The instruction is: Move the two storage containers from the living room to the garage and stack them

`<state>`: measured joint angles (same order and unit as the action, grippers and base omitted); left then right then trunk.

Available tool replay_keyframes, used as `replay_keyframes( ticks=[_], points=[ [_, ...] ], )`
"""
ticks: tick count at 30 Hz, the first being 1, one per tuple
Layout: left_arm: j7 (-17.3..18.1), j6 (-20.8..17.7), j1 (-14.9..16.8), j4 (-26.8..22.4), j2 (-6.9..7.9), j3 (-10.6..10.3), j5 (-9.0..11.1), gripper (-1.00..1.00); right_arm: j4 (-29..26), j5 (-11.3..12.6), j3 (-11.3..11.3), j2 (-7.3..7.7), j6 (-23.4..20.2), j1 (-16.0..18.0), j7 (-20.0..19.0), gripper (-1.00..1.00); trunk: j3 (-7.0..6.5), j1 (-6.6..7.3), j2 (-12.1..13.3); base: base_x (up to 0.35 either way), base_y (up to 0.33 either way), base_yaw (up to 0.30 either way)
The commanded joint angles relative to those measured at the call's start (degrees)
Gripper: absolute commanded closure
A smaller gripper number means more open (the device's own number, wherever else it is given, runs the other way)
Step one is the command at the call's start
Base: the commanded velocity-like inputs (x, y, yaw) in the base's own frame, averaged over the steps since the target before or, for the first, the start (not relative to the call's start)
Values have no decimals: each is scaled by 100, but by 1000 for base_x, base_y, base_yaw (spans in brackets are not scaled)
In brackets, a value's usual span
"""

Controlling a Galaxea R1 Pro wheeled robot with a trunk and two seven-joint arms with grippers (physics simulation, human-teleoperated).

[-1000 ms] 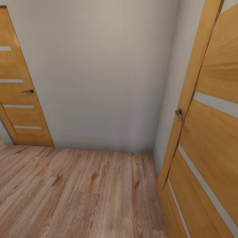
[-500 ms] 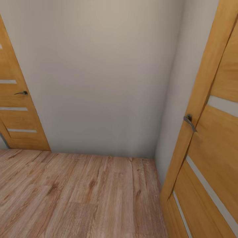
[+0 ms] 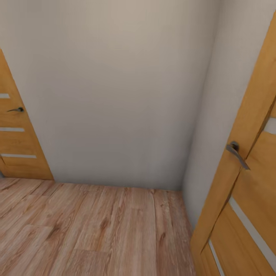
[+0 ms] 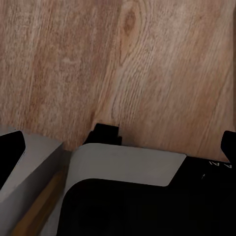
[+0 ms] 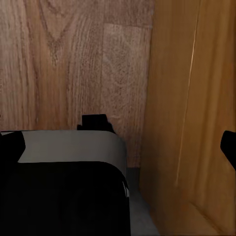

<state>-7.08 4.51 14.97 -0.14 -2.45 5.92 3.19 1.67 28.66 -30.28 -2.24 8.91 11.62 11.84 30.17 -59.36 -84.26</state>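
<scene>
Tool tips (image 4: 10,147) over planks; door handle (image 3: 237,152) nearer than before.

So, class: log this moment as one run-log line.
phase: in transit | ahead: pale wall | floor: wood planks | right: wooden door, lever handle | left: second door

A pale grey wall (image 3: 115,96) fills the space ahead and meets a second wall (image 3: 226,76) in a corner on the right. A light wood-plank floor (image 3: 96,230) runs up to both. Against the far wall on the left stands a honey-coloured door (image 3: 17,142) with pale horizontal strips and a dark lever handle (image 3: 15,110). Close on the right is another door (image 3: 249,199) of the same wood, with a grey metal handle (image 3: 237,153). In the right wrist view, that door's wood (image 5: 196,108) rises just beside the planks (image 5: 73,59).
</scene>
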Motion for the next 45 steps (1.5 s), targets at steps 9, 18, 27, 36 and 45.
replay_keyframes(
  ticks=[9, 18, 27, 36, 45],
  points=[
    [-4, 24, 5, 5, -2, 31, 33, -100, 18, 52, -48, -10, 31, 7, 3, -100, 6, -3, -3, 321, 0, 0],
    [-4, 24, 2, 5, -2, 31, 33, -100, 18, 54, -48, -13, 31, 7, 3, -100, 6, -3, -3, 319, 0, 0],
    [-4, 24, 2, 5, -2, 30, 33, -100, 18, 52, -48, -16, 28, 7, 3, -100, 6, -3, -3, 283, 0, 0],
    [-4, 24, 4, 5, -2, 30, 33, -100, 18, 52, -48, -22, 29, 7, 3, -100, 6, -3, -3, 207, 0, 8],
    [-4, 28, 6, 5, -2, 31, 33, -100, 18, 55, -48, -20, 31, 7, 3, -100, 6, -3, -3, 15, 0, 227]
  ],
)
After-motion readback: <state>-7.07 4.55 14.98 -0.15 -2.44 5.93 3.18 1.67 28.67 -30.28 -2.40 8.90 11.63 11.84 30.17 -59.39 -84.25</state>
